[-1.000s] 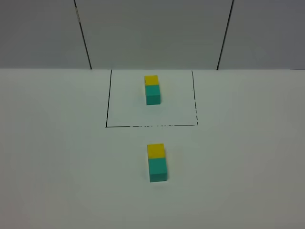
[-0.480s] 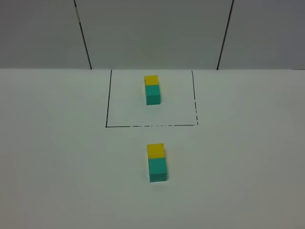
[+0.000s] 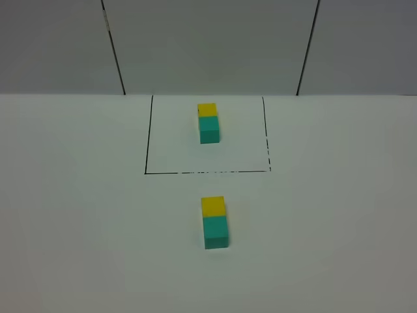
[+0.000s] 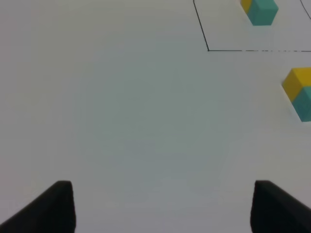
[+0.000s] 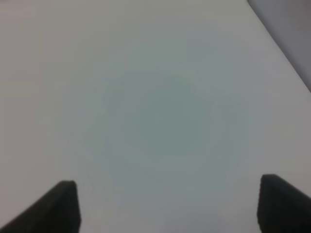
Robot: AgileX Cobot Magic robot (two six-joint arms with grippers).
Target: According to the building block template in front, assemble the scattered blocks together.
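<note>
The template (image 3: pixel 208 122), a yellow cube joined to a teal-green cube, sits inside a thin black-line rectangle (image 3: pixel 148 137) at the back of the white table; it also shows in the left wrist view (image 4: pixel 260 9). In front of the rectangle the loose yellow cube (image 3: pixel 212 206) and the loose teal-green cube (image 3: pixel 215 231) lie touching in a line, yellow behind; the left wrist view shows them too (image 4: pixel 300 92). Neither gripper shows in the exterior view. My left gripper (image 4: pixel 163 206) is open and empty, off to the left of the cubes. My right gripper (image 5: pixel 167 206) is open and empty above bare table.
A grey panelled wall (image 3: pixel 208 45) with two dark seams stands behind the white table (image 3: pixel 78 228). In the right wrist view the table's edge (image 5: pixel 282 43) runs across one corner.
</note>
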